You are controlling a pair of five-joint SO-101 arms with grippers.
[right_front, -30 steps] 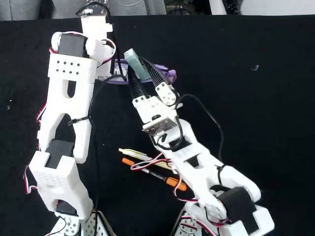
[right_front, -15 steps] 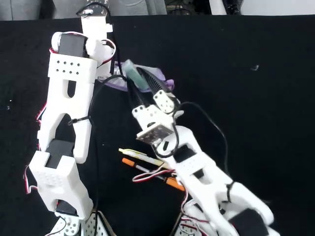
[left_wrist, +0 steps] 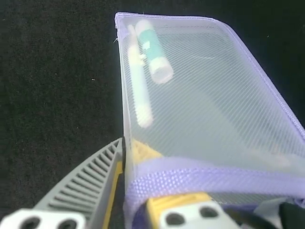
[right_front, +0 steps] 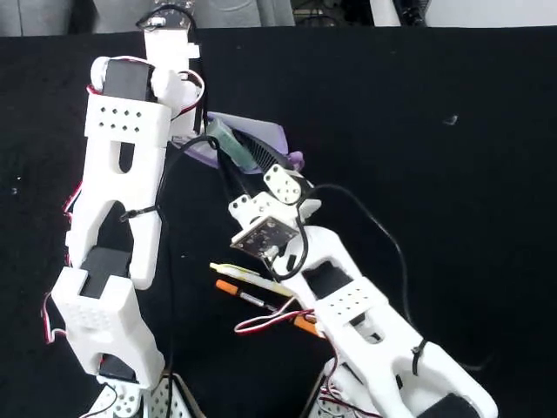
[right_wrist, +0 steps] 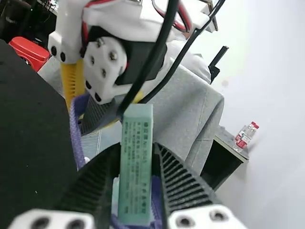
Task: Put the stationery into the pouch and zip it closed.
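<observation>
A clear mesh pouch (right_front: 264,134) with purple trim is held up at the table's back. My left gripper (left_wrist: 129,183) is shut on its purple zip edge (left_wrist: 209,179). Inside the pouch (left_wrist: 209,109) lie a green-and-white tube (left_wrist: 153,51) and a white pen (left_wrist: 139,83). My right gripper (right_front: 228,144) is shut on a green eraser block (right_front: 220,135), whose tip is at the pouch's mouth. In the right wrist view the block (right_wrist: 136,162) sits between the black fingers (right_wrist: 178,183), just in front of the pouch's purple rim (right_wrist: 74,125) and the left gripper (right_wrist: 97,71).
A yellow highlighter (right_front: 241,275) and an orange pen (right_front: 261,303) lie on the black table (right_front: 452,174) beside the right arm's base. The left arm's white links (right_front: 117,192) stand tall along the left. Open tabletop lies to the right.
My right gripper has carried the green block down and leftward, from above the pouch to its mouth. The pouch's open edge has moved down a little. The left arm has stayed put.
</observation>
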